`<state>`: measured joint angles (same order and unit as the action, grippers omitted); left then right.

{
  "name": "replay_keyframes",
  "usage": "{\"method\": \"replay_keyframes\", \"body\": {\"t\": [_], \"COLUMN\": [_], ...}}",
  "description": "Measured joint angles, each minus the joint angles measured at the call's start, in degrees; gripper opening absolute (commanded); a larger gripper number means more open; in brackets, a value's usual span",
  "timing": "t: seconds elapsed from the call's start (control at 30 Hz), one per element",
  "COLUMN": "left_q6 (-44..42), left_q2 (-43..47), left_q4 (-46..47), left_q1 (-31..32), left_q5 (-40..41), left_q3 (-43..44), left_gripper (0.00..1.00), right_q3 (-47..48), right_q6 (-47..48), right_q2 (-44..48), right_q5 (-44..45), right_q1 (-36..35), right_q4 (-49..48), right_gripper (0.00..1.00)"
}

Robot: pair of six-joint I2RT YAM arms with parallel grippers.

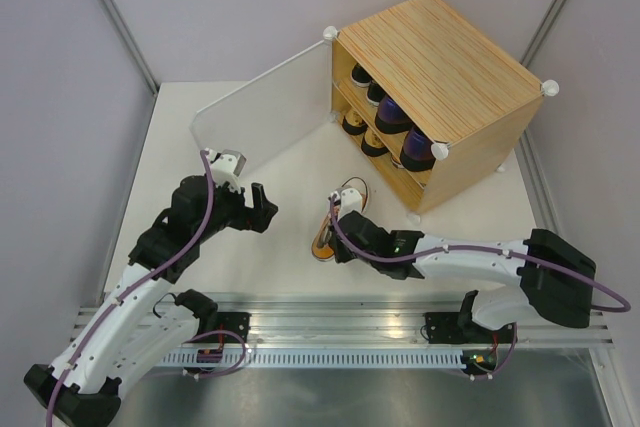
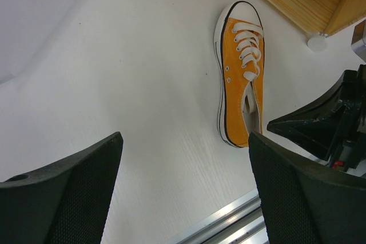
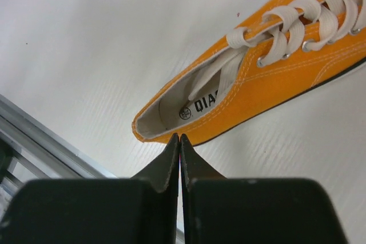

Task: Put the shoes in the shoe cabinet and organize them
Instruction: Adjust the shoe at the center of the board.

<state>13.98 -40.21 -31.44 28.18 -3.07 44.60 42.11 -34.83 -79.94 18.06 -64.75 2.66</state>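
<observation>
Shelved: several shoes (image 1: 395, 115), striped-grain wooden shoe cabinet (image 1: 440, 57) | Outstanding: 1 orange white-soled sneaker (image 2: 243, 78), white bench (image 2: 143, 84) | Left claw (image 2: 184, 141): wide, empty | Right claw (image 3: 180, 141): pinched shut at heel, gripping nothing

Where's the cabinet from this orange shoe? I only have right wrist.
Observer: Cabinet stands just past the toe of the shoe, its open front facing it.
Operator: Door?
Observer: Door stands wide open, out to the left.
Operator: Left arm in the way?
Observer: Left gripper is open and empty, over bare table left of the shoe.
</observation>
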Motion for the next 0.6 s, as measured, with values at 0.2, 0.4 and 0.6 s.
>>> {"method": "replay_keyframes", "body": {"t": [0.2, 0.4, 0.6], "left_q6": [0.0, 0.0, 1.4], "left_q2": [0.0, -0.9, -6.1], "left_q4": [0.0, 0.0, -0.2], "left_q1": [0.0, 0.0, 0.0], "left_q5": [0.0, -0.1, -0.5], "left_q3": [0.0, 0.0, 0.0], "left_gripper": [0.93, 0.94, 0.93], "right_q3": [-3.3, -5.6, -5.6], "right_q6": [-0.5, -1.5, -1.8], "right_q2": [7.2, 17.3, 28.5], "right_q5": [1.1, 4.1, 7.9], "right_q1": [0.0, 0.0, 0.0], "right_q4": [2.3, 6.4, 13.9], "right_gripper": [0.05, 0.28, 0.38]}}
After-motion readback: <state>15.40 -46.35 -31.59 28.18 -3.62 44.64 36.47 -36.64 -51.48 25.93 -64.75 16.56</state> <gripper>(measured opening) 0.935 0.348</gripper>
